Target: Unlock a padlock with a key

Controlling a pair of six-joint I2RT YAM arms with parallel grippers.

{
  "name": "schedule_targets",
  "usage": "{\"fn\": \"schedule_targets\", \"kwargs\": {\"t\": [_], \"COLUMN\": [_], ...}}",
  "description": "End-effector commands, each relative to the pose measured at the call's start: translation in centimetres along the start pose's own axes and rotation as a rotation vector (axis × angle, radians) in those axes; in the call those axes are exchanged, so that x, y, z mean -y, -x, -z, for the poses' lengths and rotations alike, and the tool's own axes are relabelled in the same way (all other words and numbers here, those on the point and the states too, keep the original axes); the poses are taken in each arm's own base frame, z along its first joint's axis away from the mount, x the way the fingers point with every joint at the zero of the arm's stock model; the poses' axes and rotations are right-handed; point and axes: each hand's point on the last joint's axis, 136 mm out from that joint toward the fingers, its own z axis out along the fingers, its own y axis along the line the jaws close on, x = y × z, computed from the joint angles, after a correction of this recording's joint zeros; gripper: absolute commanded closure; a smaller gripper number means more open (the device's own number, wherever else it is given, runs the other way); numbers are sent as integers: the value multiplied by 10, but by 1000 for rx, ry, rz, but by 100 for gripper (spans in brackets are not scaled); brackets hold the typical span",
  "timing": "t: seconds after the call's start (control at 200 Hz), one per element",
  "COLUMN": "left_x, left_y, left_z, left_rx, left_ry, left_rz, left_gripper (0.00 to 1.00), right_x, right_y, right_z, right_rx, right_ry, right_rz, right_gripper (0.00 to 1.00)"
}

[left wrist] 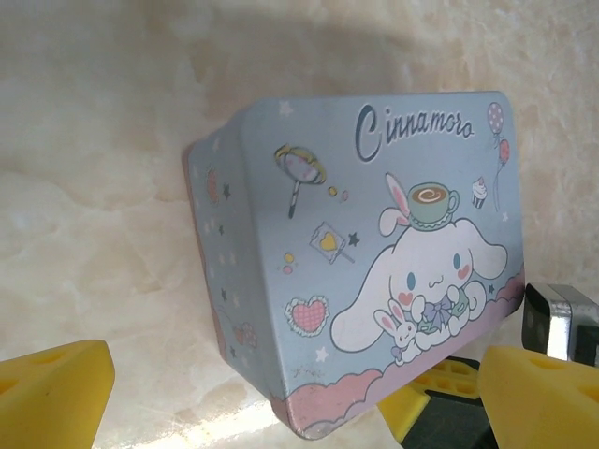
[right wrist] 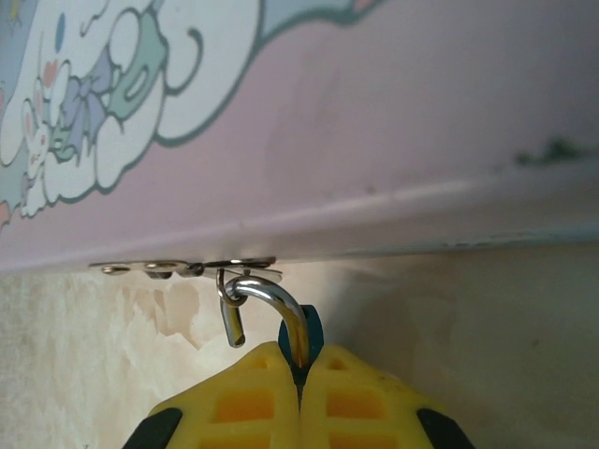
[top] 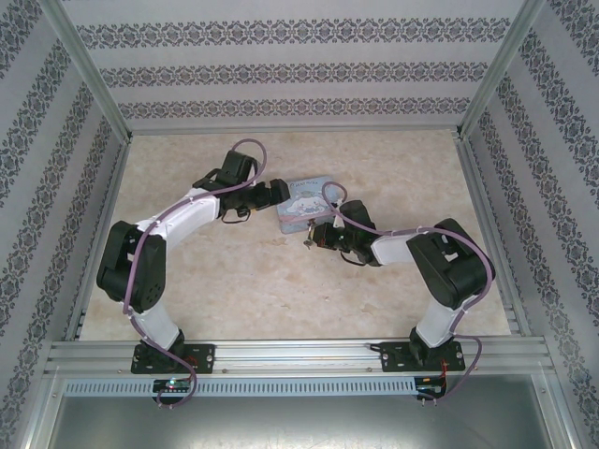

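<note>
My right gripper pinched the little padlock hanging on the clasp of the tin, my left gripper stood wide open, and I thought a steady hold mattered most.

1 blue cartoon tin ctr of marble-look table; patterned walls 3 sides.
</note>
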Motion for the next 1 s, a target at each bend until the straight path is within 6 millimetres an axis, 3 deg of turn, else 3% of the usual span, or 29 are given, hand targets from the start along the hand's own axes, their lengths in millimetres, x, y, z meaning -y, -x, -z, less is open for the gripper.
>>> {"fn": "schedule_targets", "kwargs": {"t": [0.0,0.35,0.994], "left_x": [-3,-11,-30], "left_y": [-9,-28,-69], "left_z": [-4,-27,-52], "left_rx": [-25,-78,-163], "left_ry": [110,284,341], "left_rz": [-114,-254,-271], "left_gripper": [0,0,0], "right_x": [7,14,21], "right_y": [1,1,8], "right_z": [8,11,14], "right_rx": [15,39,100], "right_ry": [-28,-47,-57], "right_rz": [-76,-167,-282], "right_gripper": [100,100,100]}}
